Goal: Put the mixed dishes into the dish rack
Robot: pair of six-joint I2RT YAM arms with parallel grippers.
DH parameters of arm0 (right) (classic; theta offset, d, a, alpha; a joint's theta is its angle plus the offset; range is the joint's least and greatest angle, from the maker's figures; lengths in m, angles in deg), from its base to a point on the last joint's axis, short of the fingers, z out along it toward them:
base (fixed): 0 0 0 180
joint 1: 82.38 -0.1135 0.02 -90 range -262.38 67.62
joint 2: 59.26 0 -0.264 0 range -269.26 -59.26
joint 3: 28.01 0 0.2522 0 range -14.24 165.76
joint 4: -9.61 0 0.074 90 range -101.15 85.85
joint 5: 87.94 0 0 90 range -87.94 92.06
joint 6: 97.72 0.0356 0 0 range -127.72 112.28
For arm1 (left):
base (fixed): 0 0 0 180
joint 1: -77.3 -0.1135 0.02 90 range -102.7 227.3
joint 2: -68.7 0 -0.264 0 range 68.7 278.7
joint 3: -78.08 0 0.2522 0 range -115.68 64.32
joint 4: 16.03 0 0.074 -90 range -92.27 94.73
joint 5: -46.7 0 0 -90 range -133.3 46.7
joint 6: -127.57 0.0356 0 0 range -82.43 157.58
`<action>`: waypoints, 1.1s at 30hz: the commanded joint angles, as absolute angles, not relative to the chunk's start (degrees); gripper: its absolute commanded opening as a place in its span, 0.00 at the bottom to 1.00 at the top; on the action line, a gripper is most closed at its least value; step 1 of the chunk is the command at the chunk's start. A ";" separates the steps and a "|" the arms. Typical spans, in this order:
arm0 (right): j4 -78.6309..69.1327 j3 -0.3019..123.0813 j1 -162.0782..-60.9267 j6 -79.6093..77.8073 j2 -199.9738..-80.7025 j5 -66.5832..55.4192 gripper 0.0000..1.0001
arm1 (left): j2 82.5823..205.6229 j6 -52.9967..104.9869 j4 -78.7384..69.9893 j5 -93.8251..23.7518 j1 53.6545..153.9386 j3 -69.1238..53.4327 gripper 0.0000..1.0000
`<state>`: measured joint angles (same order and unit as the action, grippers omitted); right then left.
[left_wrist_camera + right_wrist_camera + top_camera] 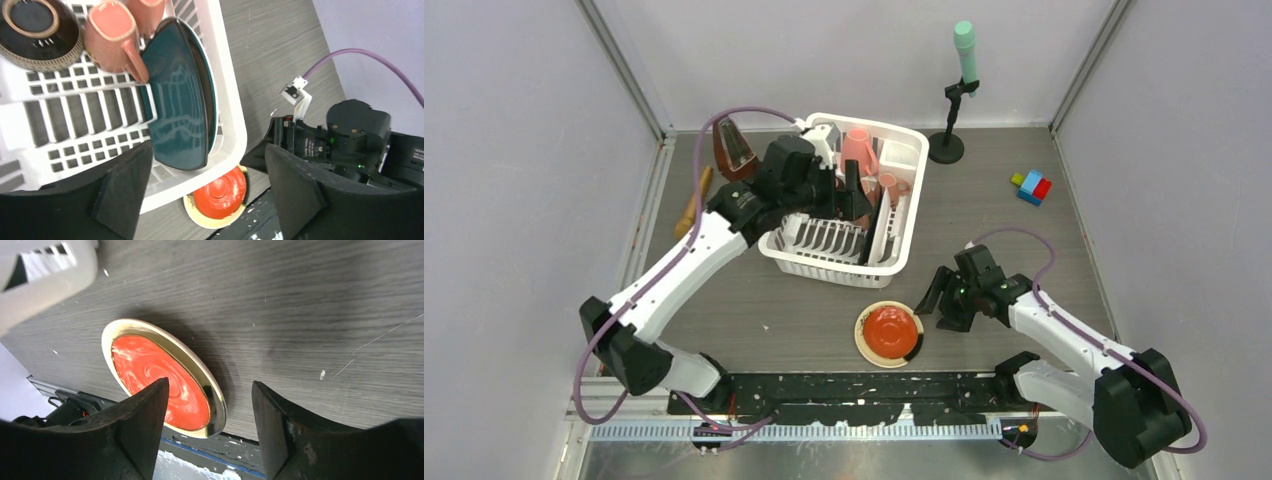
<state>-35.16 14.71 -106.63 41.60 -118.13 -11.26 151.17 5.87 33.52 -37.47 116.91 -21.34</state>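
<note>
The white dish rack stands mid-table. In it are two pink mugs, a brown bowl and the teal plate, which stands on edge right of centre. My left gripper hovers over the rack, open and empty. The cream plate with the red centre lies flat on the table in front of the rack. My right gripper is open just right of it, and the plate's near rim shows between the fingers.
A wooden stick and a brown pyramid-shaped object lie left of the rack. A green microphone on a black stand is at the back. Coloured blocks sit far right. The rack's corner shows in the right wrist view.
</note>
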 commanded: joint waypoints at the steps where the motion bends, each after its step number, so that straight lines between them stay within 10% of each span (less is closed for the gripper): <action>1: -29.25 12.02 -109.93 45.08 -116.34 -10.17 0.66 | 145.02 13.45 33.60 -39.72 116.67 -21.33 0.96; 7: -27.93 9.47 -112.85 47.04 -113.66 -11.39 0.57 | 136.61 18.27 30.25 -46.07 113.85 -11.74 1.00; 11: -30.37 10.01 -114.47 47.50 -113.97 -9.15 0.59 | 130.02 23.39 28.41 -38.95 114.65 -5.63 0.74; 20: -29.45 12.01 -118.35 48.06 -120.28 -5.85 0.58 | 121.80 25.40 29.73 -41.85 122.85 2.28 0.75; 33: -36.03 19.06 -118.76 46.76 -118.99 -6.33 0.09 | 123.93 26.66 18.41 -59.27 152.96 12.72 0.73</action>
<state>-32.32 15.51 -118.49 46.59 -121.80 -7.92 122.24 23.86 25.10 -52.55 148.98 12.01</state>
